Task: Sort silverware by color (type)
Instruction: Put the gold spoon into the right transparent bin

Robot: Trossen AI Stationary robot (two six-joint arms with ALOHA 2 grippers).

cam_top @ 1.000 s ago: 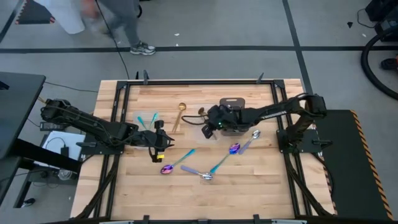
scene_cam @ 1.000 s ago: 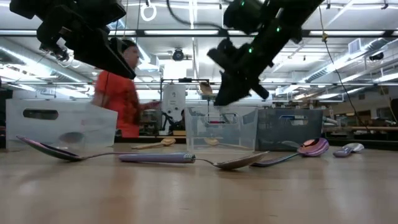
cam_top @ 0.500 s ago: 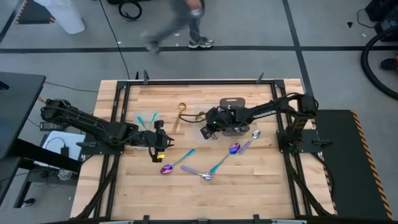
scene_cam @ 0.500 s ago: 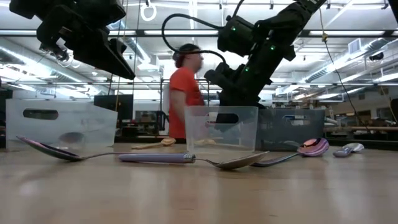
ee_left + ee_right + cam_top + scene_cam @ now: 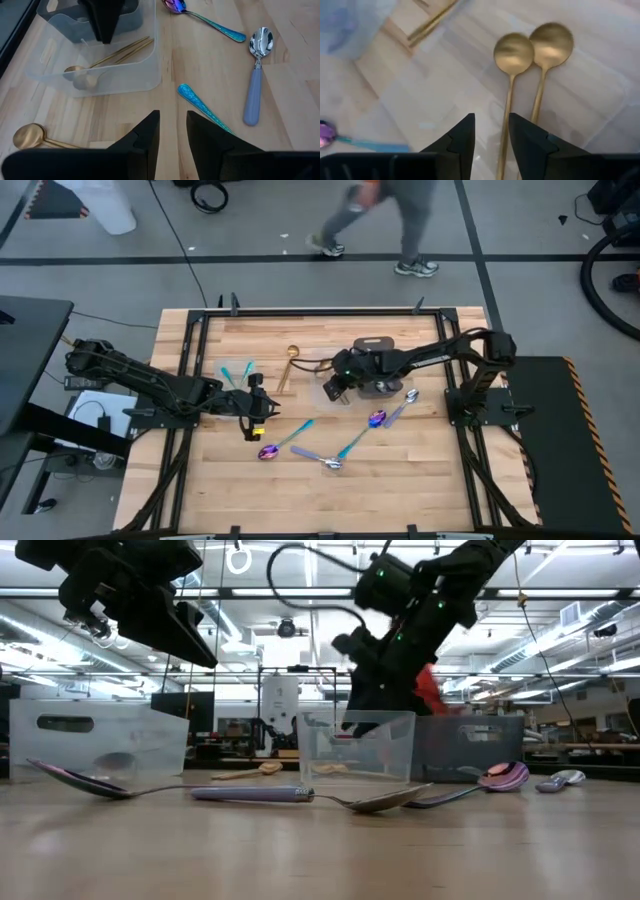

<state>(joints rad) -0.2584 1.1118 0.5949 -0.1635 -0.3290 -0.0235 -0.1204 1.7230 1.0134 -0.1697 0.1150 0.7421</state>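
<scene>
The right pincer (image 5: 490,131) hangs spread and empty over the clear plastic container (image 5: 145,75), two gold spoons (image 5: 512,55) lying inside just below its tips. The left pincer (image 5: 172,127) waits slightly parted, empty, above the bench (image 5: 400,480), iridescent spoons (image 5: 270,451) scattered nearby.

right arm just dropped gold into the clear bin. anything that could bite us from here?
1. The right gripper, jaws open, sits low inside the clear container right over the two gold spoons; a tilted retreat may snag the wall and shift the bin.
2. Two gold spoons lie outside, close beside the container, so a grasp there may bump it.
3. Loose spoons lie close together near the left gripper, so a pick could drag a neighbour.
</scene>
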